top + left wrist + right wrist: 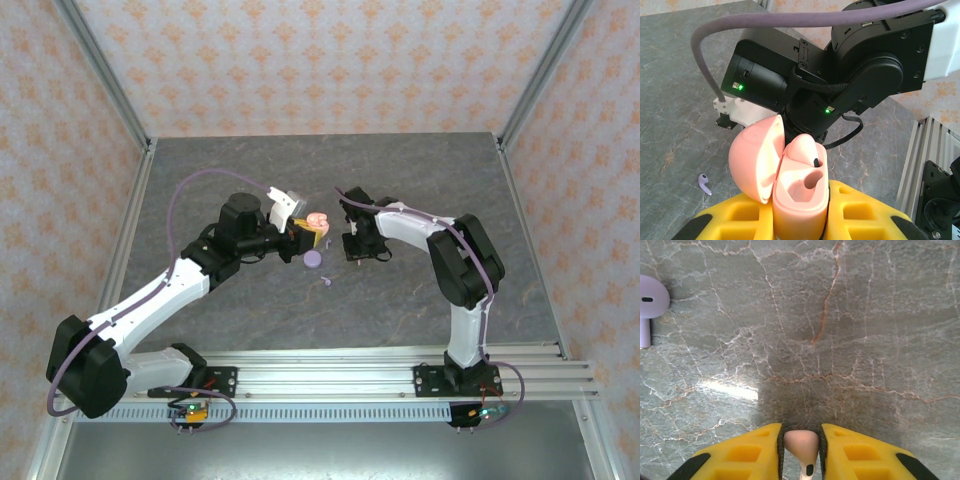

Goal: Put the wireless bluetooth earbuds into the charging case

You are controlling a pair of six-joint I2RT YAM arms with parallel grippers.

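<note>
My left gripper (801, 214) is shut on a pale pink charging case (800, 200), holding it upright with the lid (752, 160) swung open to the left. One pink earbud (805, 149) sits in the far slot, while the near slot (812, 182) is empty. From above, this case (318, 221) hangs over the middle of the table. Just to its right, my right gripper (352, 246) is low over the table. In the right wrist view, the right gripper (801, 441) is shut on a second pale pink earbud (801, 442), both pads touching its head.
A round lavender case (313, 259) lies on the grey marble table (420, 180) just in front of the pink one. A loose lavender earbud (326, 282) (705, 183) lies nearby. A lavender earbud (650, 302) also lies at the left edge of the right wrist view.
</note>
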